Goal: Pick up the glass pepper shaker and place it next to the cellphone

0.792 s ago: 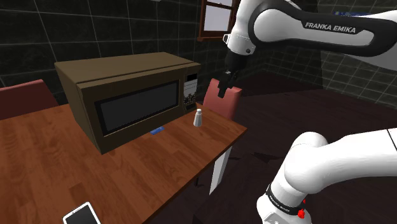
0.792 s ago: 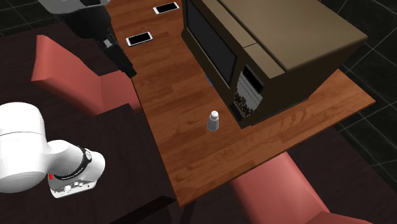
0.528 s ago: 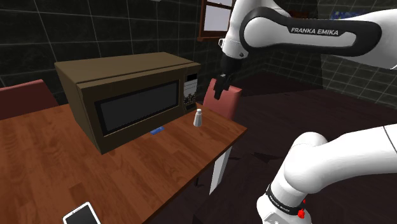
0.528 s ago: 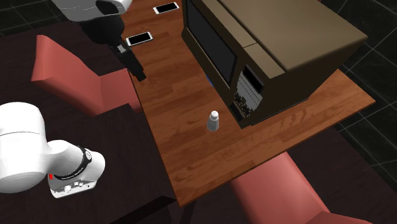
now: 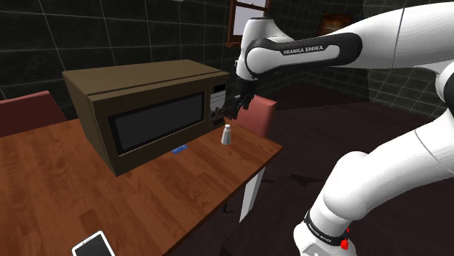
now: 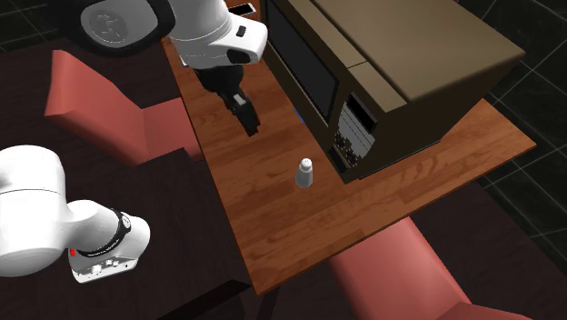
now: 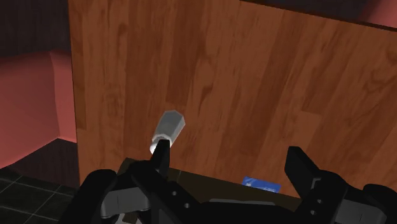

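Dark tiled walls and a wood-framed window (image 5: 244, 20) stood behind a reddish-brown wooden table (image 5: 153, 193) (image 6: 273, 223) (image 7: 254, 76). Above that table hung the all-black two-finger gripper (image 5: 234, 109) (image 6: 249, 125) (image 7: 229, 153), its fingers spread wide apart and clasping nothing. Compared with half a second before, the gripper had swung in from over the red chair (image 5: 258, 116) at the table's edge to a spot over the tabletop, in front of the microwave's control panel, and it had drawn much closer to the shaker. The small pale grey pepper shaker with a whitish cap (image 5: 226, 134) (image 6: 303, 173) (image 7: 168, 130) had not moved: it stood upright on the table, below the gripper and apart from it. In the wrist view it showed just past the tip of one finger rather than centred between the two. Just beside the shaker sat the large brown box-shaped microwave (image 5: 145, 109) (image 6: 400, 64), its door shut and its dark window giving no sight of anything inside. A small flat blue item (image 5: 179, 150) (image 7: 261, 184) lay on the wood at the foot of the microwave's door. Well away from the shaker, at the shoulder view's lower left, lay the white-framed cellphone with a dark screen (image 5: 93, 246). More red seats (image 6: 100, 100) (image 6: 409, 273) stood around the table.
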Action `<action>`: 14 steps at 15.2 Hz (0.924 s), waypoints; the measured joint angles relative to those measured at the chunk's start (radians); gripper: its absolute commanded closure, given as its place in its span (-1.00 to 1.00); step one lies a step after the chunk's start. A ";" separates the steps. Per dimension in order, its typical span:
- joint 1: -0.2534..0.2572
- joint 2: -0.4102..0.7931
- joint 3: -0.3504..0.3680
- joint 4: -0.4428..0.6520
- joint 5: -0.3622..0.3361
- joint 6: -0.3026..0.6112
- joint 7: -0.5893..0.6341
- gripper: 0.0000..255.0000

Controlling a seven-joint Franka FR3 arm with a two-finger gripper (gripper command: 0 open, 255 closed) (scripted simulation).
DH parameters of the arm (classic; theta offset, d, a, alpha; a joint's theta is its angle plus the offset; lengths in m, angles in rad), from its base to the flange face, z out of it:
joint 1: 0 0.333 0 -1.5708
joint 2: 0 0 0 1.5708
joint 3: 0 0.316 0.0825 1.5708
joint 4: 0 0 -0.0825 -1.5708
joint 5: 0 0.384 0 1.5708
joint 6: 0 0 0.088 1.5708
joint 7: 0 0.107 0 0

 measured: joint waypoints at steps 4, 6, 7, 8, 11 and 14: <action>-0.024 0.124 -0.020 0.025 -0.021 0.084 -0.002 -1.00; -0.034 0.197 -0.026 0.055 -0.031 0.119 0.002 -1.00; -0.037 0.232 -0.026 0.061 -0.035 0.143 0.011 -1.00; -0.041 0.269 -0.029 0.073 -0.039 0.165 0.014 -1.00; -0.054 0.392 -0.040 0.140 -0.051 0.210 0.020 -1.00; -0.072 0.501 -0.058 0.203 -0.060 0.247 0.014 -1.00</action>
